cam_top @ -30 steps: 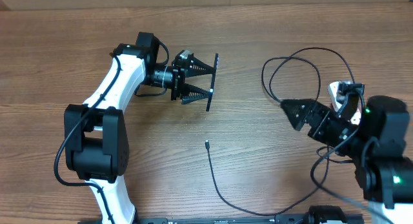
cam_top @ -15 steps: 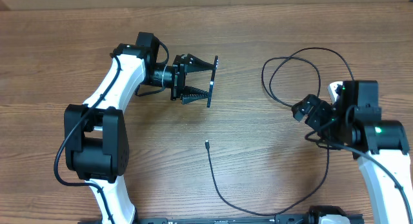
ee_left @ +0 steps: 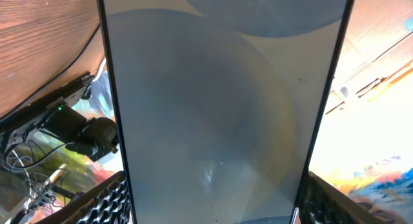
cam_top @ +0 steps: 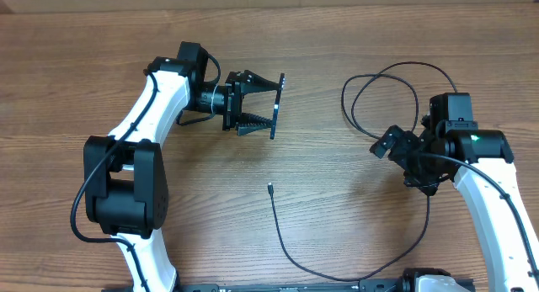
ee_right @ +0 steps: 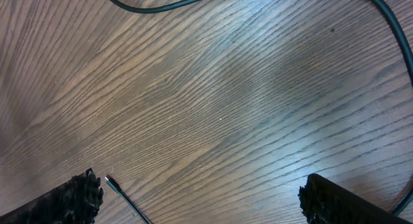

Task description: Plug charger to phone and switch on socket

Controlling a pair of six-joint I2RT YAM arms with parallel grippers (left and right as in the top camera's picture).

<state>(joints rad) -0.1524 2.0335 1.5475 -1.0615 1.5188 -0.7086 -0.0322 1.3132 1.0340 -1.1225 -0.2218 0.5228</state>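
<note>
Brown wood-grain table (cam_top: 84, 39)

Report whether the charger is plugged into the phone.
Unplugged. The charger's connector lies bare on the table, apart from the phone, which the left end effector holds on edge.

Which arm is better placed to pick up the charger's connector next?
Right: the right gripper is open and empty, connector in its wrist view; the left gripper holds the phone.
</note>
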